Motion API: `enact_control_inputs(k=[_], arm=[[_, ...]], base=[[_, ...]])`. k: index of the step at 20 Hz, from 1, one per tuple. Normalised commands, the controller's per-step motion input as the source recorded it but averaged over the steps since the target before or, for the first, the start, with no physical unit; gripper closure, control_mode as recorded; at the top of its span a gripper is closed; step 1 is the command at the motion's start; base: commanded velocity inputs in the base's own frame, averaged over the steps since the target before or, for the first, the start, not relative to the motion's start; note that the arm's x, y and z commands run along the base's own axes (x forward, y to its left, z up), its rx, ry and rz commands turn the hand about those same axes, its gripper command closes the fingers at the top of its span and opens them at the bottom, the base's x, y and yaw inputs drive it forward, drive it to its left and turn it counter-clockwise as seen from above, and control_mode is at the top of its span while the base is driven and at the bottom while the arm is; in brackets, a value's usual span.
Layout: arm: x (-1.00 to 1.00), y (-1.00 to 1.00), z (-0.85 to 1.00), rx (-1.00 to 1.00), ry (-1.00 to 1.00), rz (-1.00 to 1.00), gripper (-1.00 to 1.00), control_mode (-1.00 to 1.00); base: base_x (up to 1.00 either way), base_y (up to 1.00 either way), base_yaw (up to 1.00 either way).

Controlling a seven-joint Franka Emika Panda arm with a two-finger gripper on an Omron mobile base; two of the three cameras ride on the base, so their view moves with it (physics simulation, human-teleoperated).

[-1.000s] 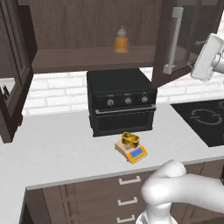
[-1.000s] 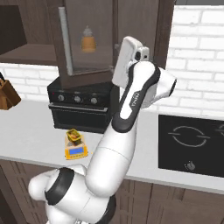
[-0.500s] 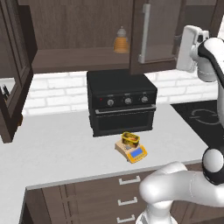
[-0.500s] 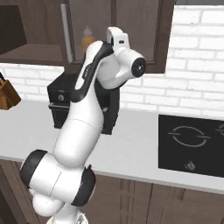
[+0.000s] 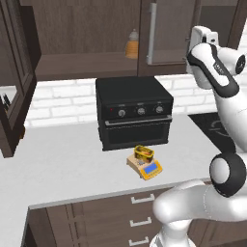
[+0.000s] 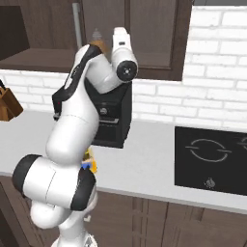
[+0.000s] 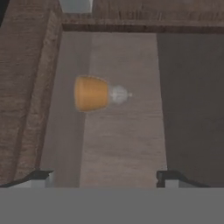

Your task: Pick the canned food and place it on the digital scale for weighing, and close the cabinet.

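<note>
— Hand view: your gripper (image 7: 105,177) has its fingertips wide apart and holds nothing; behind the glass stands an orange bottle (image 7: 91,93).

— And your canned food (image 5: 144,153)?

— It sits on the digital scale (image 5: 150,169), before the toaster oven (image 5: 133,118).

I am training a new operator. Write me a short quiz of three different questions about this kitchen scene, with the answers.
1. True or false: the canned food sits on the digital scale.
2. Multiple choice: what stands on the shelf inside the cabinet? A) an orange bottle B) a blue mug C) a green bowl
3. Fill in: the scale lies on the counter just in front of the black ______.

Key
1. True; the can rests on the scale's plate.
2. A; the hand view shows the bottle through the glass door, with the gripper pointing at it.
3. Toaster oven.
</note>
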Motion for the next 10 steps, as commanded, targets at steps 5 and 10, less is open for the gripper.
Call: enact_control_inputs(k=[5, 10], arm=[[-0.78, 0.0, -0.03, 0.0, -0.11, -0.03, -1.0, -1.0], [-1.0, 0.0, 0.49, 0.01, -0.01, 0.0, -1.0, -1.0]], base=[[0.0, 0.0, 0.0], [0.0, 0.0, 0.0]])
